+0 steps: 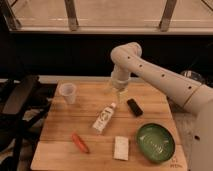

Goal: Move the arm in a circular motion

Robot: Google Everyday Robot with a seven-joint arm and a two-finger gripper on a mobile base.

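Observation:
The arm (160, 75) is large and white, with thick rounded segments and small dark dots. It reaches in from the right edge, bends at an elbow near the top centre, and points down over the wooden table (60, 145). Its slim pale gripper (118, 93) hangs above the back middle of the table, well above a white bottle (104, 119) that lies on the table. The gripper holds nothing that I can see.
On the table are a white paper cup (68, 93) at the back left, a black rectangular object (134, 107) right of the gripper, a green bowl (156, 141) at the front right, a carrot (79, 142) and a white packet (120, 148) at the front. A dark chair (17, 100) stands to the left.

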